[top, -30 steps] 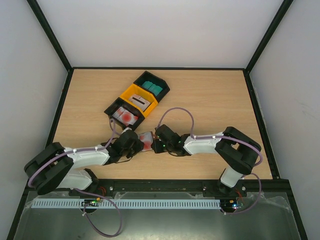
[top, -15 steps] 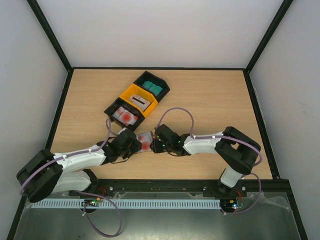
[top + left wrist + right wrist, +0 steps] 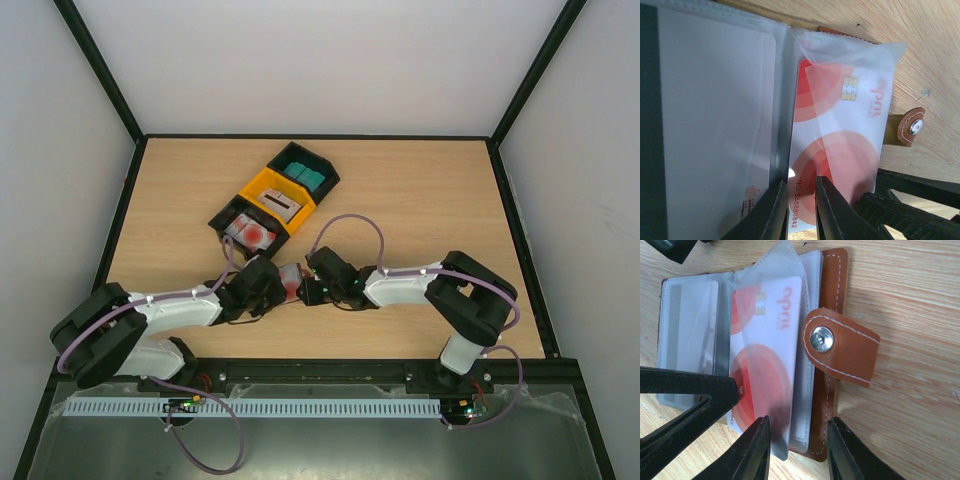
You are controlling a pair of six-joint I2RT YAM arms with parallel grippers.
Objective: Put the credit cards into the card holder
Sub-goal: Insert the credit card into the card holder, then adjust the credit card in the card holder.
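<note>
Change: left arm's elbow, stretched out near-left half a sec ago, is tucked back in. Left end effector (image 3: pixel 262 283) and right end effector (image 3: pixel 318 280) now sit closer tog., w/ less red showing betw. them.
Left end effector: fingers nearly tog., over near edge of white plastic card w/ red circles (image 3: pixel 840 150).
Right end effector: fingers part open, appears to pin brown leather folding card holder (image 3: pixel 832 295) by its near edge.
Card: mostly inside a clear sleeve (image 3: pixel 780 270) of the holder, which lies open on near-middle tabletop (image 3: pixel 430 200).
Meaning: prob. a push. Card looks close to seated. Red-white cards (image 3: pixel 252 233) wait in black bin (image 3: pixel 222 218) just beyond.
</note>
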